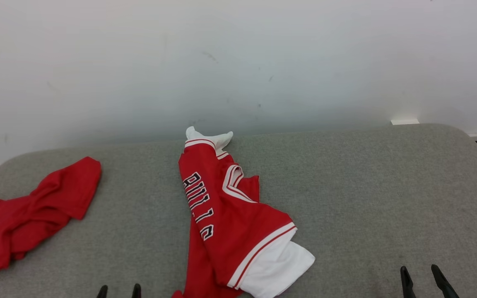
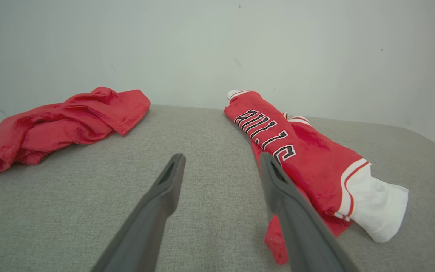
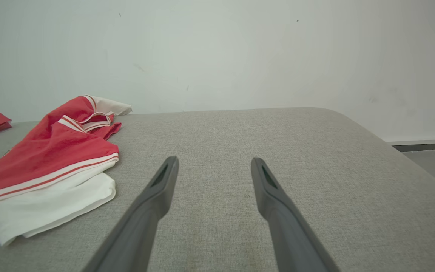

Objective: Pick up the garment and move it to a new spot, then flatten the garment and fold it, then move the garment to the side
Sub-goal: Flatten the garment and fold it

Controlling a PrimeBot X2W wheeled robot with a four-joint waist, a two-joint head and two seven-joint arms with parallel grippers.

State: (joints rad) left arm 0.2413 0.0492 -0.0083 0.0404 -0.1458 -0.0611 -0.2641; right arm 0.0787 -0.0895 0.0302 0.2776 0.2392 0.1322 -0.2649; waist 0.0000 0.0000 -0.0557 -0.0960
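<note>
Up against a plain white wall there's a grey fabric-covered surface with rounded corners, and the red-and-white jersey lies crumpled about mid-surface, running from the wall side toward the robot. A plain red cloth is bunched up off to the left, well apart from it. Both grippers hover at the near edge, spread wide and holding nothing: the left gripper just beside the jersey's near end, the right gripper over bare fabric.
</note>
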